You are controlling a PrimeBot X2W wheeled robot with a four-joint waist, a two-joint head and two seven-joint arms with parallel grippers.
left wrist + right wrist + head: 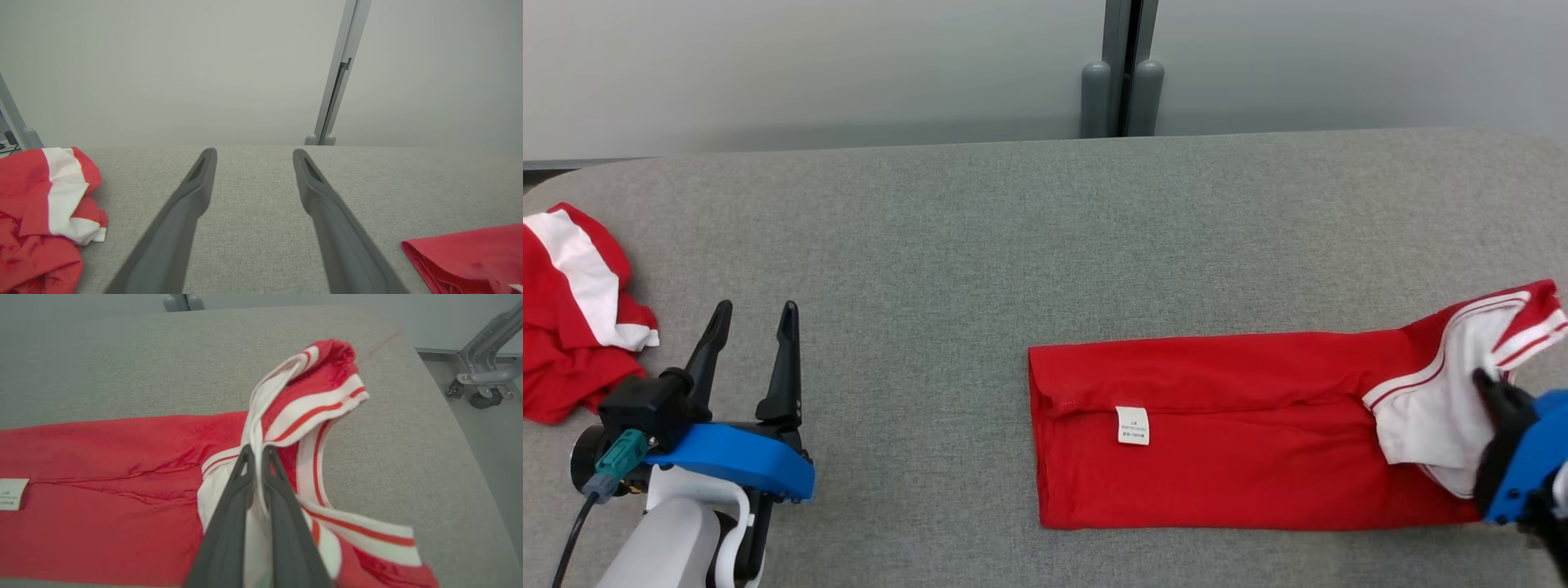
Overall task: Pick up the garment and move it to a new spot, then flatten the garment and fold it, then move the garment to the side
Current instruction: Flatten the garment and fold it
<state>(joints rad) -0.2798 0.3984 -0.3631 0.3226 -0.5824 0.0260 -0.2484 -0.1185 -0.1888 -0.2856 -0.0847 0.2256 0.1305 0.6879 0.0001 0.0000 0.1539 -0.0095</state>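
A red garment (pixel 1217 441) lies folded into a long strip on the grey table (pixel 1013 245), a white label (pixel 1132 425) on its front. Its red-and-white striped end (pixel 1462 392) is lifted at the right. My right gripper (pixel 1490 388) is shut on that white striped fabric (pixel 282 420), fingers (pixel 229 522) pinched together around it. My left gripper (pixel 752 314) hovers open over bare table at the lower left, nothing between its fingers (pixel 192 200). The garment's folded left corner (pixel 470 257) shows in the left wrist view at the lower right.
A second red-and-white garment (pixel 572 310) lies crumpled at the table's left edge, close to my left gripper (pixel 253 155); it is also in the left wrist view (pixel 45 212). A grey wall with a post (pixel 1123 73) stands behind the table. The table's right edge (pixel 461 428) drops to the floor.
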